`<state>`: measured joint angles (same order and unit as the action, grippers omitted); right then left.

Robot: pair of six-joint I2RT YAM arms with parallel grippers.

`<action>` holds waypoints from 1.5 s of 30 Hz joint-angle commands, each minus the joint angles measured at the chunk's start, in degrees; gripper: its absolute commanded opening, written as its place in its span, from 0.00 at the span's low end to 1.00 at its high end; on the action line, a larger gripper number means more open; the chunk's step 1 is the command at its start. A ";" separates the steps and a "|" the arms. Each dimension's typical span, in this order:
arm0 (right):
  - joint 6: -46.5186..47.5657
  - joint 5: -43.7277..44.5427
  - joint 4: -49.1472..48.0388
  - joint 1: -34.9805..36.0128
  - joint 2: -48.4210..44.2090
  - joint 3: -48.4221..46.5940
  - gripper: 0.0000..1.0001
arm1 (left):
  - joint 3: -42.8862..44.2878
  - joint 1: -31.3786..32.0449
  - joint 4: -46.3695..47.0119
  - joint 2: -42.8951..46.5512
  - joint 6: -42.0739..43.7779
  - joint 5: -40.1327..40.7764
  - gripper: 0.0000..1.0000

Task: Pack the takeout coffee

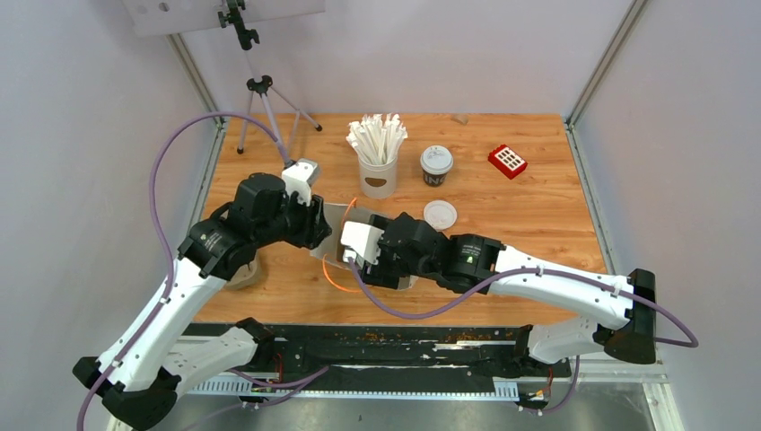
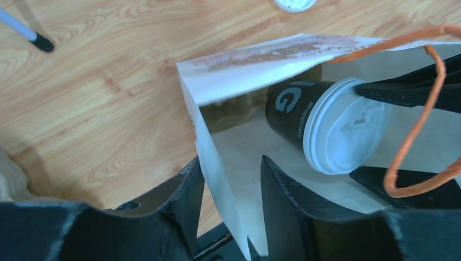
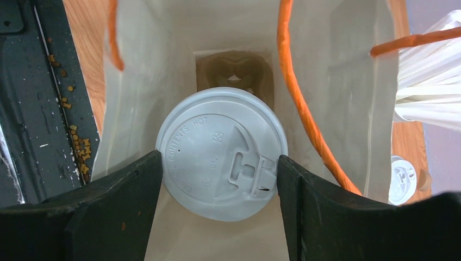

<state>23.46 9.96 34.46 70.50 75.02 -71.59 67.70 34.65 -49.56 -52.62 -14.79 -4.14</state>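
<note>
A dark brown coffee cup (image 2: 296,114) with a white lid (image 3: 222,152) lies tilted inside a white paper bag (image 2: 244,62) with orange handles. My right gripper (image 3: 220,163) reaches into the bag and is shut on this cup at the lid's sides. My left gripper (image 2: 228,160) stands astride the bag's near wall at the mouth, with a gap between its fingers. In the top view the bag (image 1: 335,218) sits between both grippers. The second lidded coffee cup (image 1: 437,166) stands upright on the table behind, touched by nothing.
A white cup of wrapped sticks (image 1: 378,153) stands behind the bag. A loose white lid (image 1: 440,215) lies beside the right arm. A red block (image 1: 507,161) is at the back right, a tripod (image 1: 260,99) at the back left, and the beige carrier (image 1: 244,274) under the left arm.
</note>
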 commanded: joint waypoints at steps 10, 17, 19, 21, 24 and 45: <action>1.23 -3.06 -5.42 2.57 -3.03 4.24 0.68 | 0.83 -0.44 -11.57 5.05 -7.78 -5.03 0.74; 2.24 -0.39 -4.96 5.25 -2.14 5.18 0.68 | -0.66 -0.38 -8.90 6.65 -8.00 -0.39 0.74; 2.48 0.32 -5.16 5.68 -1.76 5.47 0.68 | -2.06 -0.40 -6.79 7.44 -7.38 -0.36 0.72; 2.66 1.30 -5.19 6.11 -1.44 5.85 0.68 | -4.66 -0.38 -5.20 8.55 -7.10 -0.78 0.69; 1.62 2.84 -5.32 6.32 -1.39 7.00 0.68 | -6.86 -0.40 -5.08 10.02 -7.36 -1.33 0.66; 4.27 3.06 -7.62 6.40 4.58 3.02 0.66 | -13.31 -0.38 0.51 17.85 -1.15 -12.55 0.13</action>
<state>26.26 12.36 29.93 76.51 75.72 -63.70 55.31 34.46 -52.01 -36.40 -18.87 -13.02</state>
